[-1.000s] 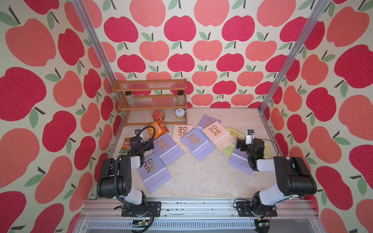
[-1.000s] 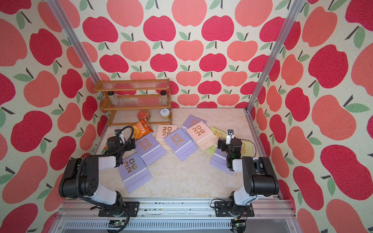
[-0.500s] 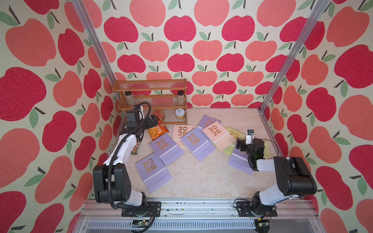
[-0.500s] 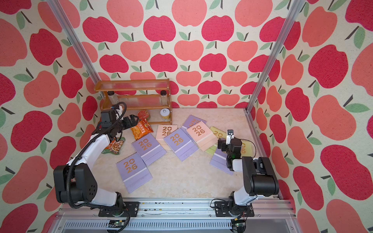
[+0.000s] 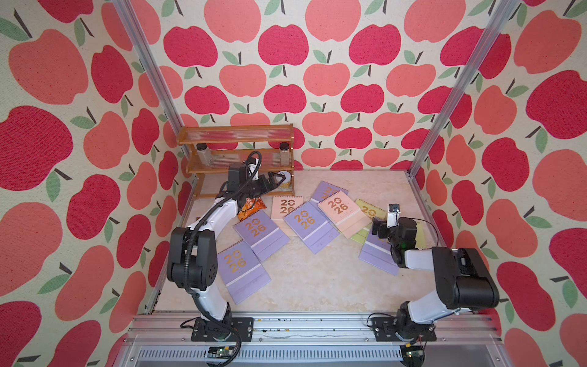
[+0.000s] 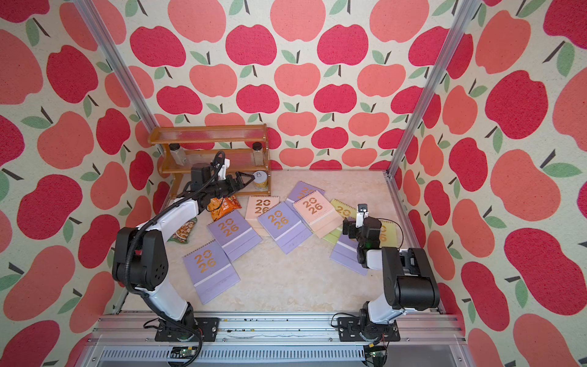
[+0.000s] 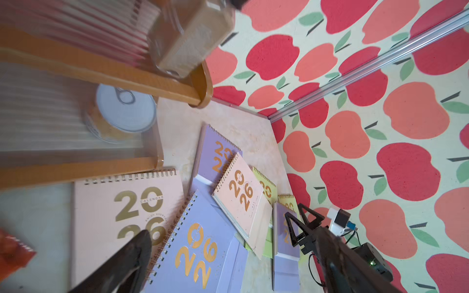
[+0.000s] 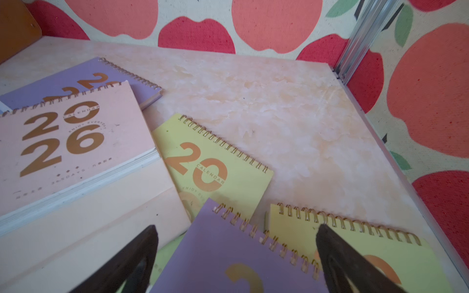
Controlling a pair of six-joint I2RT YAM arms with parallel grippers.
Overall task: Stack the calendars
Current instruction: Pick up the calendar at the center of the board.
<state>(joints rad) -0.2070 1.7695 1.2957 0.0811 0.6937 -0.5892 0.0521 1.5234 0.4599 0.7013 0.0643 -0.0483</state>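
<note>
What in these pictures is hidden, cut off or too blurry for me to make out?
- Both top views: the right arm covers the numerals of the lilac spiral-bound calendar.
- A top view: the left arm hides part of the green snack packet.
- Left wrist view: the glass jar on the wooden rack is blurred.

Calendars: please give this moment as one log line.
left hand: open, empty, near brown wooden rack | right hand: open, empty, above lilac spiral-bound calendar
</note>
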